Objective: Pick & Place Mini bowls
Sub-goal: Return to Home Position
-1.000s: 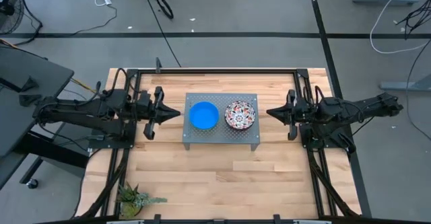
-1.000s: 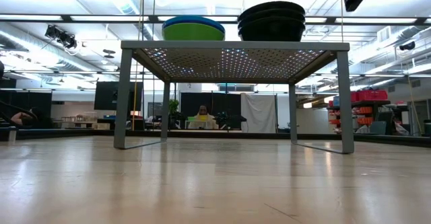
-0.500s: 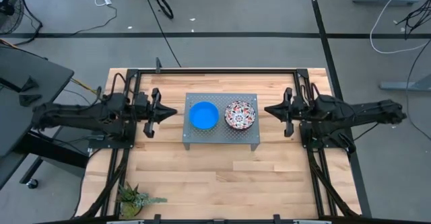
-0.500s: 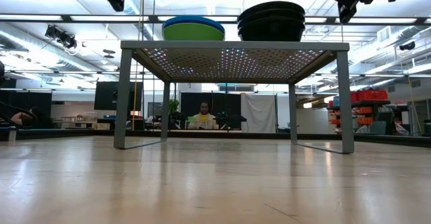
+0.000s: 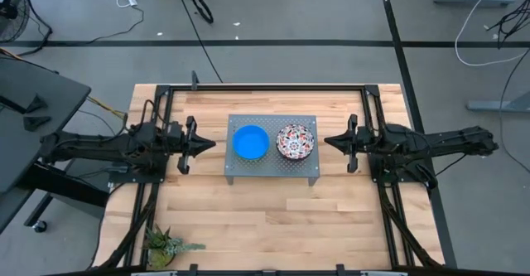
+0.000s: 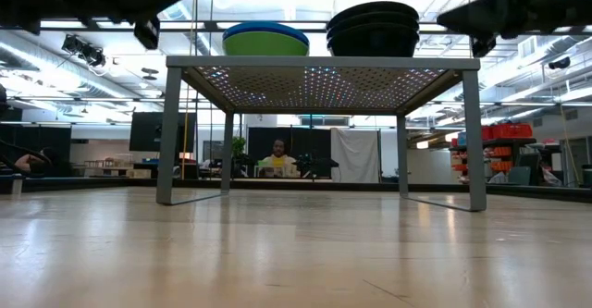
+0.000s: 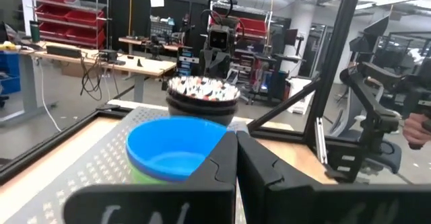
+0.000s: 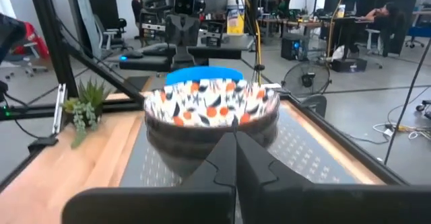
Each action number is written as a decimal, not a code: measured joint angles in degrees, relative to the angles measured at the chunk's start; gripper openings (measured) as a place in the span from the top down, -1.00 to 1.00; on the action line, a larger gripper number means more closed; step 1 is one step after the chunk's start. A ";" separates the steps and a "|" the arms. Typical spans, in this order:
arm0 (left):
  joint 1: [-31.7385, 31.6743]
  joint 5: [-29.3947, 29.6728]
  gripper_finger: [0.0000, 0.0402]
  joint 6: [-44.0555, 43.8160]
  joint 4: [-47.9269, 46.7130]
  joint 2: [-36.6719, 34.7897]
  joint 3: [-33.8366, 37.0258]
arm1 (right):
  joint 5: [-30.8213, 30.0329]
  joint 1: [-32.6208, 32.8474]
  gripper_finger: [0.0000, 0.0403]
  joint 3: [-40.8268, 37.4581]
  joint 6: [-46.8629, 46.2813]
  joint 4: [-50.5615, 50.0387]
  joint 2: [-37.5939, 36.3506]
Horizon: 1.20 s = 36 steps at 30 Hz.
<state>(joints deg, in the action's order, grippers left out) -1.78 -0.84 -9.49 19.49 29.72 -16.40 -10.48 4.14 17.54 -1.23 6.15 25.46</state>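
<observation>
Tray (image 5: 272,120): two stacks carried, bright blue bowl (image 5: 250,142) and patterned bowl (image 5: 295,142) topmost.
Left gripper (image 5: 212,142): pinched closed, empty, parked beside the tray.
Right gripper (image 5: 330,141): same, opposite side.
Homing: arms best pulled straight back, stacks untouched.

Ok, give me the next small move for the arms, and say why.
Probably draw both arms back toward their bases. The blue stack and the patterned stack both sit on the tray, and the left gripper and right gripper are shut, empty, and clear of the tray's sides, so nothing looks left to pick.
</observation>
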 joint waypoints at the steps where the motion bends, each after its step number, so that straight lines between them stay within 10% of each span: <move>1: 0.00 0.02 0.98 0.07 0.13 -0.37 0.74 | 0.00 0.02 1.00 -0.75 0.04 0.10 -0.46; 36: -8.48 -7.97 0.98 3.90 2.12 -5.40 9.44 | 1.07 -1.51 1.00 -13.53 3.25 5.29 -8.01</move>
<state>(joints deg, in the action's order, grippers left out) -10.26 -8.81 -5.58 21.61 24.32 -6.96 -9.41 2.63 4.01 2.01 11.44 17.45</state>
